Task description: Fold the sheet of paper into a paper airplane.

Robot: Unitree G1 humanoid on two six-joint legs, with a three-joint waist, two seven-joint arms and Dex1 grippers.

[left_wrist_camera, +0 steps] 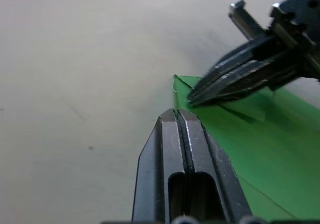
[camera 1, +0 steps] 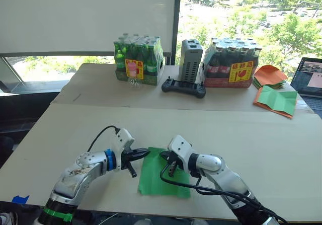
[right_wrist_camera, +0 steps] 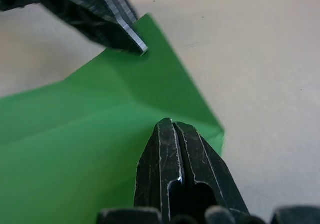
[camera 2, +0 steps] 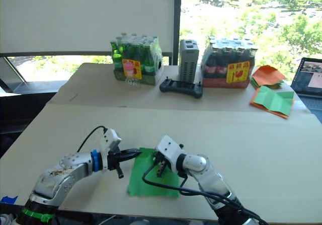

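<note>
honestly, the sheet of paper [camera 1: 163,177] at lower centre looks flimsy; i'd pinch its corner. left gripper [camera 1: 142,153] and right gripper [camera 1: 171,165] both closed.

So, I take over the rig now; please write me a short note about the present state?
Left end effector: shut, tip at the far left corner of the green sheet of paper, which curls up there; whether it pinches the paper is unclear.
Right end effector: shut, over the sheet's far edge.
The sheet lies near the front edge of the table.
Done: the far right corner folded in.
Left: the rest of the airplane folding.
</note>
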